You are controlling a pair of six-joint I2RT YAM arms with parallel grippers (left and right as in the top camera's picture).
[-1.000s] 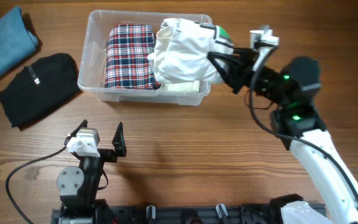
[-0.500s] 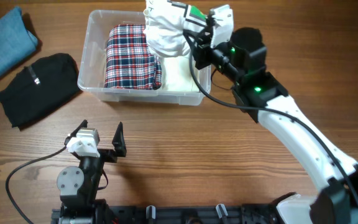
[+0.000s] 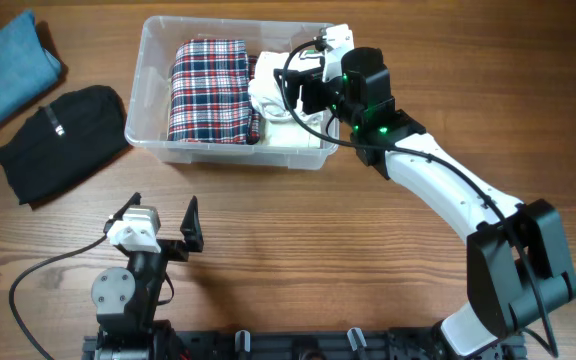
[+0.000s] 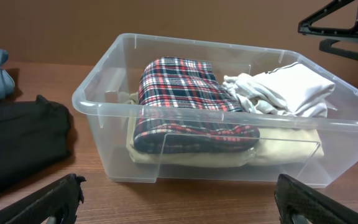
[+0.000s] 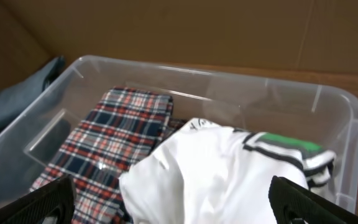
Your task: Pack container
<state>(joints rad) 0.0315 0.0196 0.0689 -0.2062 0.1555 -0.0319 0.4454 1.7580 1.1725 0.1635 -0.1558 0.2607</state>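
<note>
One container [image 3: 144, 62] is standing on the tabletop [image 3: 318, 235]. Three garments are lying inside it: one plaid garment [image 3: 208, 90], one white garment [image 3: 271, 92], one cream garment [image 4: 281, 144]. Two are lying outside it: one blue garment [image 3: 8, 70], one black garment [image 3: 63, 135].

We see the right arm [image 3: 438, 185] swung in from the right edge of the frame toward upper centre, so that the right gripper [image 3: 303, 88] now sits low over the right half of the container [image 3: 140, 100]. The white garment [image 3: 271, 97], which hung bunched high above the container's right rim, has come down inside, just beside the plaid garment [image 3: 208, 90]
</note>
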